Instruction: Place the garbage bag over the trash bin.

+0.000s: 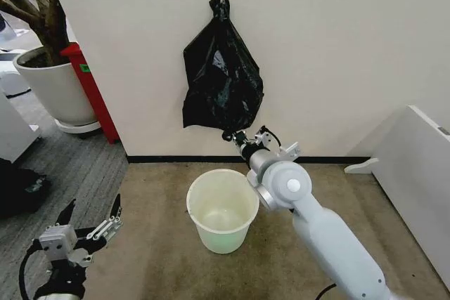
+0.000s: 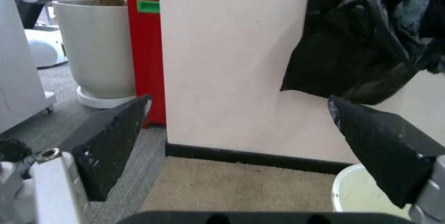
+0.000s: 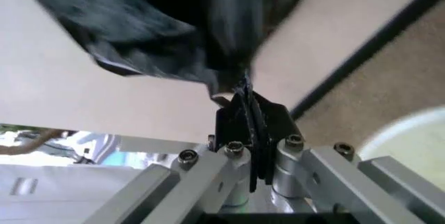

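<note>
The right gripper (image 1: 235, 136), at frame centre, pinches the bottom edge of the garbage bag (image 1: 221, 79) hanging on the wall above the trash bin (image 1: 222, 210). The grip should hold firm while the bag is drawn off its hook. The left gripper (image 1: 91, 224) waits at lower left, fingers spread wide.

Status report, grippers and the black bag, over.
Right gripper shut on hanging glossy black plastic garbage bag. Left gripper open, low, idle. Round cream-white plastic trash bin unlined below.
</note>
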### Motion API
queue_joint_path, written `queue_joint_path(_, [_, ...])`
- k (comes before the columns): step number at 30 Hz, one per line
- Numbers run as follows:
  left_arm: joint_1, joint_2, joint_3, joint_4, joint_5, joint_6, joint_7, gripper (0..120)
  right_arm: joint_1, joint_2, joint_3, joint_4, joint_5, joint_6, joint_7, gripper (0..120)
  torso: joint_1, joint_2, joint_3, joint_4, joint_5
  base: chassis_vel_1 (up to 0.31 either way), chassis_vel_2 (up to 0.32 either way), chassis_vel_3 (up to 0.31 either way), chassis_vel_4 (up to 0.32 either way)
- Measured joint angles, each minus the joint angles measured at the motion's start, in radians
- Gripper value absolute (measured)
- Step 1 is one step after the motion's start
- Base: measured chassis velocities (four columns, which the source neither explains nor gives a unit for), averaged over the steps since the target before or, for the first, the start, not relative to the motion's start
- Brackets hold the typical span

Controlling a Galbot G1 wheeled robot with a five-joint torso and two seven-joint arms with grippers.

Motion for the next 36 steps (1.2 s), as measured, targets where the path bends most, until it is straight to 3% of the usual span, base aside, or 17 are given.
queue_joint_path(4, [0.000, 0.004, 0.000, 0.000, 0.000, 0.000, 0.000, 100, -0.051, -0.006, -0.009, 0.020, -0.010, -0.009, -0.003, 0, 0.000, 0.000, 0.000, -0.0004, 0.0001, 0.000, 0.000, 0.000, 0.000])
queue_joint_path(9, [-0.006, 0.028, -0.003, 0.000, -0.013, 0.003, -0.006, 100, -0.014, 0.002, -0.014, 0.012, -0.021, -0.010, -0.021, 0, 0.000, 0.000, 0.000, 0.0003, -0.0002, 0.000, 0.000, 0.000, 0.000])
queue_joint_path(11, [-0.023, 0.090, -0.024, 0.000, -0.061, 0.020, -0.031, 100, 0.009, 0.001, -0.015, -0.003, -0.028, -0.016, -0.038, 0, 0.000, 0.000, 0.000, 0.0003, 0.0000, 0.000, 0.000, 0.000, 0.000])
queue_joint_path(12, [-0.023, 0.090, -0.024, 0.000, -0.061, 0.020, -0.031, 100, 0.009, 0.001, -0.015, -0.003, -0.028, -0.016, -0.038, 0, 0.000, 0.000, 0.000, 0.0003, 0.0000, 0.000, 0.000, 0.000, 0.000])
queue_joint_path(14, [-0.045, 0.172, -0.052, 0.000, -0.124, 0.045, -0.065, 100, 0.020, -0.006, -0.016, -0.014, -0.037, -0.025, -0.059, 0, 0.000, 0.000, 0.000, -0.0006, -0.0001, 0.000, 0.000, 0.000, 0.000])
queue_joint_path(16, [-0.052, 0.196, -0.060, 0.000, -0.143, 0.054, -0.074, 100, 0.026, -0.014, -0.018, -0.021, -0.045, -0.035, -0.079, 0, 0.000, 0.000, 0.000, -0.0005, -0.0003, 0.000, 0.000, 0.000, 0.000])
queue_joint_path(27, [-0.073, 0.236, -0.062, 0.002, -0.171, 0.063, -0.088, 100, 0.042, -0.017, -0.029, -0.076, -0.107, -0.059, -0.165, 0, 0.000, 0.000, 0.000, -0.0002, -0.0002, 0.000, 0.000, 0.000, 0.000])
queue_joint_path(29, [-0.093, 0.262, -0.060, 0.007, -0.185, 0.068, -0.095, 100, 0.044, -0.007, -0.029, -0.089, -0.120, -0.062, -0.177, 0, 0.000, 0.000, 0.000, 0.0002, 0.0003, 0.000, 0.000, 0.000, 0.000])
queue_joint_path(36, [-0.252, 0.453, -0.034, 0.056, -0.307, 0.113, -0.154, 100, 0.046, 0.027, -0.023, -0.117, -0.153, -0.069, -0.194, 0, 0.000, 0.000, 0.000, -0.0001, -0.0002, 0.000, 0.000, 0.000, 0.000])
